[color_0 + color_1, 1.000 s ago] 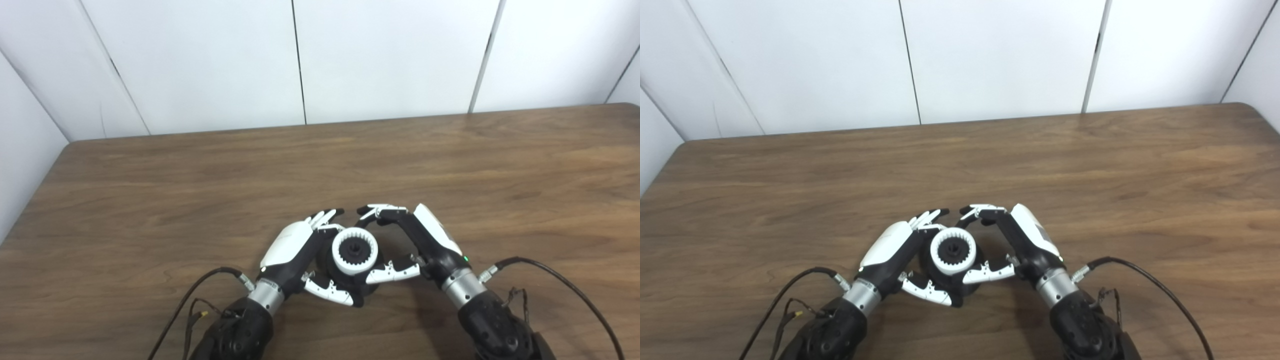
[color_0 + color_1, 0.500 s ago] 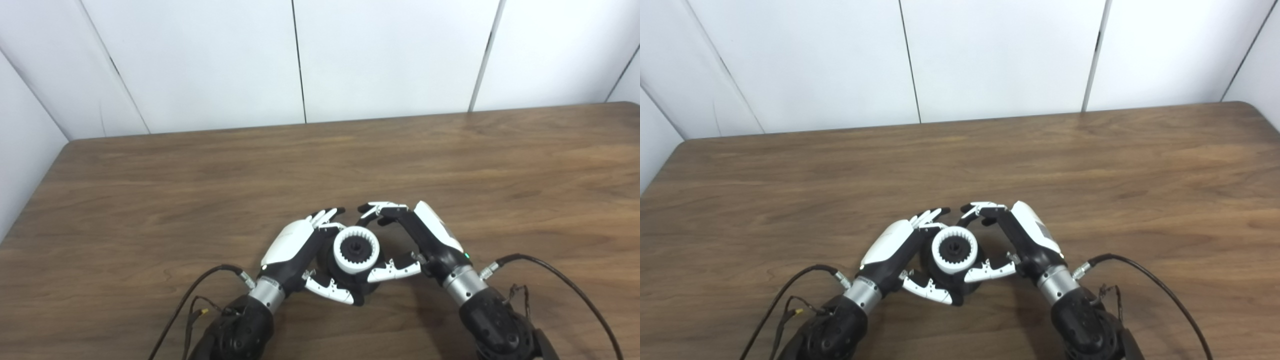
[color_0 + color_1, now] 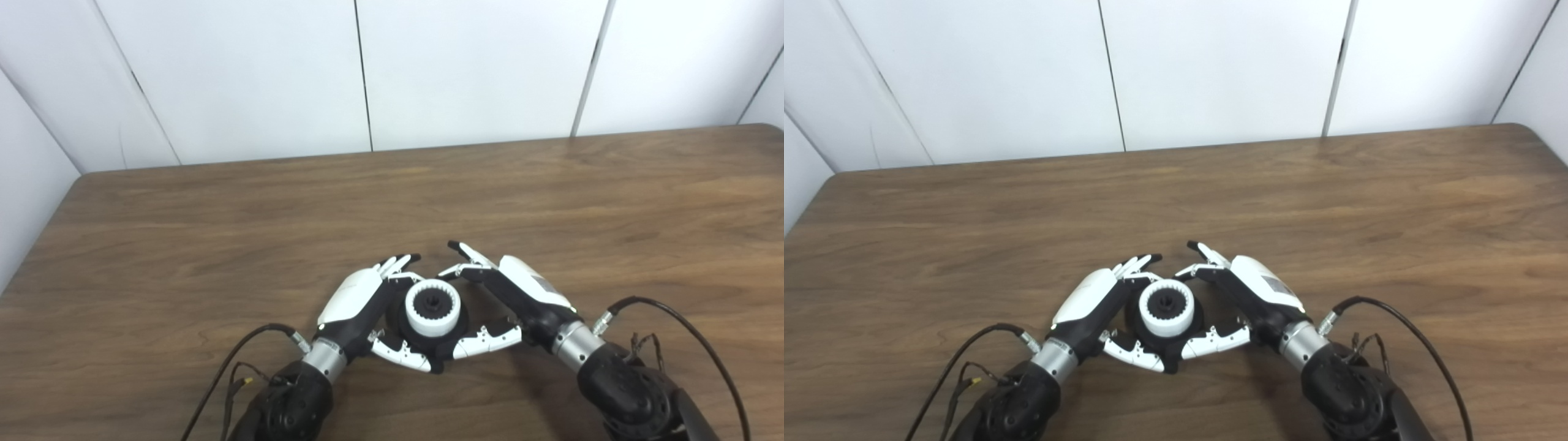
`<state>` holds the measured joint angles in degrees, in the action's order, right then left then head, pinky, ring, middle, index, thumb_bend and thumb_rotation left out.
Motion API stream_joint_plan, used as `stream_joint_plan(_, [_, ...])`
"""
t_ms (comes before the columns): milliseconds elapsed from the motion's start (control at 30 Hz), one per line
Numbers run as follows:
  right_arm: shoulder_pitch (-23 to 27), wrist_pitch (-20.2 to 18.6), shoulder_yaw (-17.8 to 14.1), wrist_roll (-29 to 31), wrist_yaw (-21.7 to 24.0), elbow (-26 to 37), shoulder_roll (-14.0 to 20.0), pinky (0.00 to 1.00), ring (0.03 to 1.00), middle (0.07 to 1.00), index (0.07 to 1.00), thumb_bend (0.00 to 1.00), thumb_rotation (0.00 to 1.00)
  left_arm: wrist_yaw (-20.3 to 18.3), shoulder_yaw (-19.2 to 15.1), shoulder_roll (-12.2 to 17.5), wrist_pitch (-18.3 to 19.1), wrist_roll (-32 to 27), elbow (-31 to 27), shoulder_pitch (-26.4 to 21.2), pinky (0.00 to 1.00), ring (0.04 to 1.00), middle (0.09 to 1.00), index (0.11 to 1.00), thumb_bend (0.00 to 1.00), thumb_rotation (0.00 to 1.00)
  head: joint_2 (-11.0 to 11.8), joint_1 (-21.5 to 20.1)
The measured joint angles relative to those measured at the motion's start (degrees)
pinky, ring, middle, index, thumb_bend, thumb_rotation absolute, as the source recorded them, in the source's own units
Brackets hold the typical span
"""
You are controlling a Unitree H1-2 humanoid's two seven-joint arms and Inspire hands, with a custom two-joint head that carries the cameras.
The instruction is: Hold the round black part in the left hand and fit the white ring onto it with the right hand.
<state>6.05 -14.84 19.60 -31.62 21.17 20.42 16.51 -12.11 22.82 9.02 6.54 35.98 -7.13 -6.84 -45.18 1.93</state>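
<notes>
Ring [image 3: 432, 307] sits seated on the black part [image 3: 401, 320], white and toothed on its inner edge, near the front middle of the table [image 3: 184, 233]. The left hand [image 3: 355, 303] cups the black part from its left, fingers curled behind it and thumb reaching under the near side, so it has hold of the part. The right hand [image 3: 520, 297] is where the change lies: half a second ago its fingers curled in over the far side of the ring with the thumb close against the near rim; now those fingers [image 3: 465, 254] are straighter and spread, lifted off the ring, and the thumb [image 3: 487, 340] lies lower and apart from it. That hand grips nothing and stands open just beside the assembly. The whole view has also tilted slightly, which is the camera, not the parts.

Judged from this, the fitting looks done and the right hand is letting go; what is left is to draw it clear without knocking the ring askew.

The ring's open face points up and a little toward the camera. Being round, it has no long axis across; its central axis stands near upright, in line with the black hub [image 3: 433, 302] showing through its middle
</notes>
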Motion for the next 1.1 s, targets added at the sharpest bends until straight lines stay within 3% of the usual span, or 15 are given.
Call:
stream_joint_plan(433, [-0.24, 0.02, 0.00, 0.43, 0.55, -0.31, 0.40, 0.91, 1.000, 1.000, 1.000, 1.00, 0.51, 0.04, 0.03, -0.06, 0.25, 0.03, -0.14, -0.06, 1.00, 1.000, 0.979, 0.591, 0.93, 0.23, 0.26, -0.17])
stream_joint_plan(733, [-1.17, -1.46, -0.72, -0.99, 0.44, 0.54, 0.36, 0.90, 1.000, 1.000, 1.000, 1.00, 0.41, 0.03, 0.04, -0.05, 0.23, -0.05, -0.14, -0.05, 1.00, 1.000, 0.979, 0.590, 0.92, 0.24, 0.44, -0.79])
stream_joint_plan(1100, [-1.55, -2.40, -3.32, -1.04, 0.71, 1.12, 0.86, 0.90, 1.000, 1.000, 1.000, 1.00, 0.45, 0.02, -0.08, 0.45, -0.61, -0.82, -0.10, -0.05, 1.00, 1.000, 0.977, 0.595, 0.92, 0.25, 0.26, -1.84])
